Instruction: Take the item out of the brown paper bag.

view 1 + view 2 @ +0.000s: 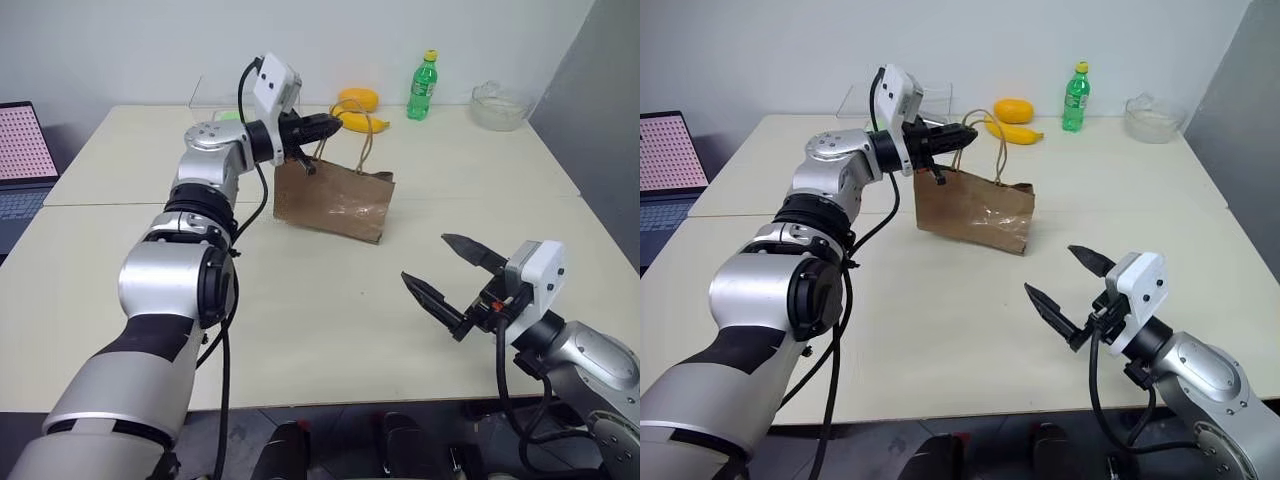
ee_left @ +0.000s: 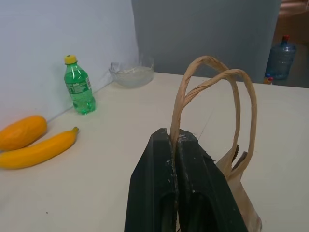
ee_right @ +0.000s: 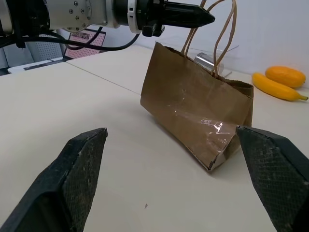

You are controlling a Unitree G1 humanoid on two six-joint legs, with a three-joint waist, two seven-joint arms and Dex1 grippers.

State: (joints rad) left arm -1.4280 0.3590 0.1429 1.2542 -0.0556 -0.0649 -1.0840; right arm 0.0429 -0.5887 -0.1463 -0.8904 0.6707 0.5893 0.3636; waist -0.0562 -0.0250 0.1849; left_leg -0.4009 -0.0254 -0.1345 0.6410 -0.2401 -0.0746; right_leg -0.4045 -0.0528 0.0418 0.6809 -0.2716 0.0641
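The brown paper bag point(image 1: 335, 205) rests on the pale table point(image 1: 300, 300) near its middle, with a shiny creased patch point(image 3: 212, 126) on its side. My left gripper point(image 1: 335, 127) reaches level over the bag's top and is shut on the tan loop handles point(image 2: 212, 82), which arch up past its fingertips point(image 2: 186, 145). The item is hidden; the bag's inside cannot be seen. My right gripper point(image 1: 425, 259) hovers open over the table's front right, a good way short of the bag, with nothing between its fingers point(image 3: 82, 159).
Along the far edge stand a green bottle with a yellow cap point(image 1: 423, 87), a yellow banana point(image 1: 362, 122), an orange fruit point(image 1: 358, 98), a glass bowl point(image 1: 497, 105) and a clear container point(image 1: 215, 100). A laptop point(image 1: 20, 160) sits off to the left.
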